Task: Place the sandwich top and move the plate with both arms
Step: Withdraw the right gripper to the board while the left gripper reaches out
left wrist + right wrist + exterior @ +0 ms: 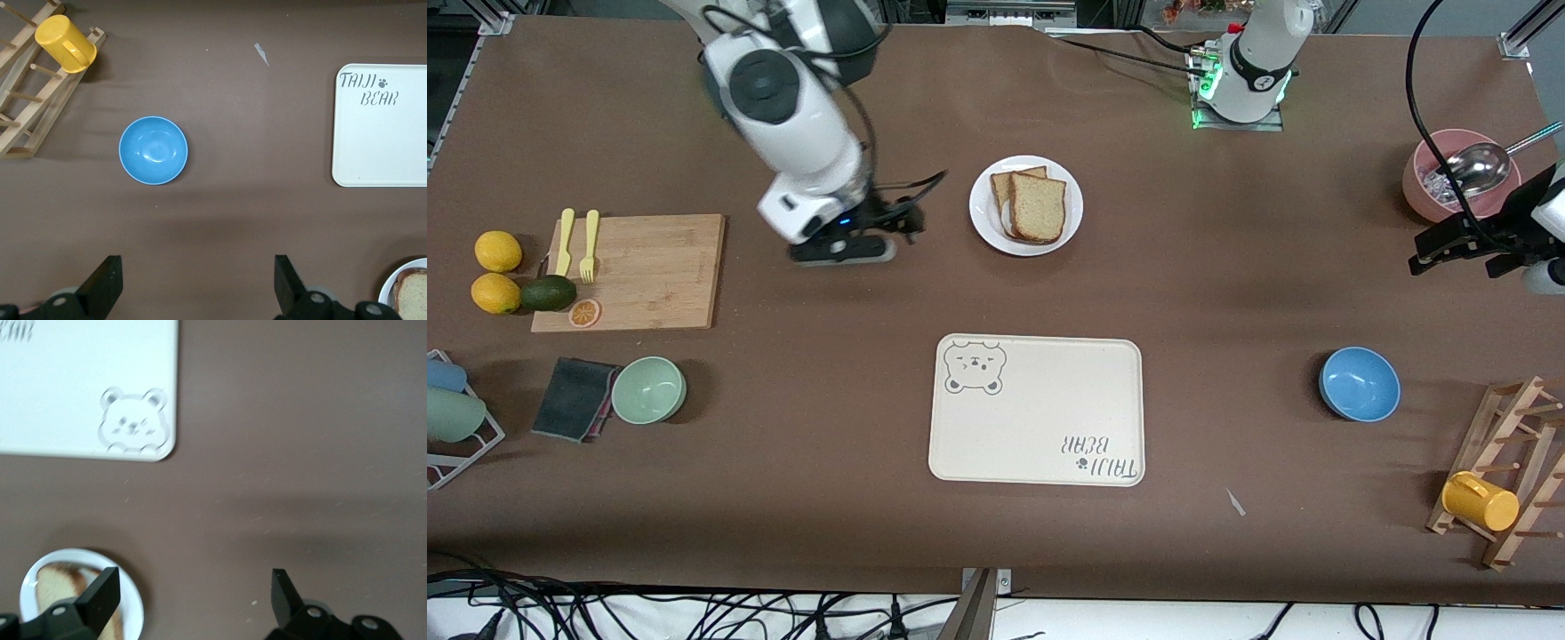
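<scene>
Both end effectors are empty with fingers spread wide, and neither touches anything. Judging from the layout, I am between steps: the bread appears stacked, and carrying the plate with both arms has not started.

Nearest the front camera sits the cream rectangular bear-printed tray (1037,411); it holds nothing, and I take it as the likely destination for the plate. Level with it, toward the left arm's end of the tabletop, a round blue bowl (1359,383) is empty, and a yellow mug (1480,500) rests on a wooden rack (1507,462). Toward the right arm's end, a pale green bowl (648,389) also looks empty.

Farther from the camera is the small round white plate (1026,205), resting on the tabletop. It holds slices of bread, and the sandwich top (1039,207), a plain tan slice with a brown crust, lies uppermost.

My right end effector (843,247), black, hovers just beside the plate, toward the wooden cutting board (630,271). My left end effector (1463,244) waits well apart, in front of a pink bowl (1427,188) that holds a metal scoop (1483,165).

Next, I judge, each arm must come to one edge of the plate, grip the rim, and lift together, kept level so the bread stays put.
</scene>
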`<control>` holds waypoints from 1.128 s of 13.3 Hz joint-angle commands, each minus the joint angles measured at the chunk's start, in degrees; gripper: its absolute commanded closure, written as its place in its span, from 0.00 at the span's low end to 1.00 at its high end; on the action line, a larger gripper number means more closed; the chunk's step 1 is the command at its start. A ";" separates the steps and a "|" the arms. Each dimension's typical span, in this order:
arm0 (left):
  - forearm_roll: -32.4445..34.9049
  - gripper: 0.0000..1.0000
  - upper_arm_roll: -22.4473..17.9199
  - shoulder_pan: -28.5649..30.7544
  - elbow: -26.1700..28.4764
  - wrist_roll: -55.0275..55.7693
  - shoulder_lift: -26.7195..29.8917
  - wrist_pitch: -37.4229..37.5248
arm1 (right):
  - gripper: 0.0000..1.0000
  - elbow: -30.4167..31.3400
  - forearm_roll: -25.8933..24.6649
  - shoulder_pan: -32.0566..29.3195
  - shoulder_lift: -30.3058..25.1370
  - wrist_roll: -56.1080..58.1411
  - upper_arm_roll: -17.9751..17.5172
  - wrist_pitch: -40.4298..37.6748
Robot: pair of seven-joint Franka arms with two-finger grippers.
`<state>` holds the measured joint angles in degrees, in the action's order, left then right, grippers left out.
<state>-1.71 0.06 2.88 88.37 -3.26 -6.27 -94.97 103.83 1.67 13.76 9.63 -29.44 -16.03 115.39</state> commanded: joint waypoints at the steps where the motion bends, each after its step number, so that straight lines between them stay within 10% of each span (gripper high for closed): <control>1: -1.72 0.00 0.11 0.28 -1.28 0.36 -2.60 0.49 | 0.00 2.08 0.88 -0.83 -5.31 1.92 5.19 -1.82; 6: -2.07 0.00 0.99 -2.35 -1.45 -0.26 -9.27 0.75 | 0.00 -3.97 -1.92 -5.13 -7.78 14.15 13.04 -12.88; 12: -20.39 0.00 4.95 -2.09 0.30 -3.85 -14.64 4.62 | 0.00 -14.33 -2.20 -13.12 -7.88 19.50 11.90 -27.48; 15: -28.34 0.00 6.43 -2.61 1.96 -4.91 -18.33 4.10 | 0.00 -17.25 -2.28 -19.01 -7.70 19.86 5.24 -29.43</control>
<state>-26.66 5.43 0.40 89.58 -6.30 -22.71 -91.13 89.25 -1.11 -1.43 1.19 -10.25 -6.19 87.80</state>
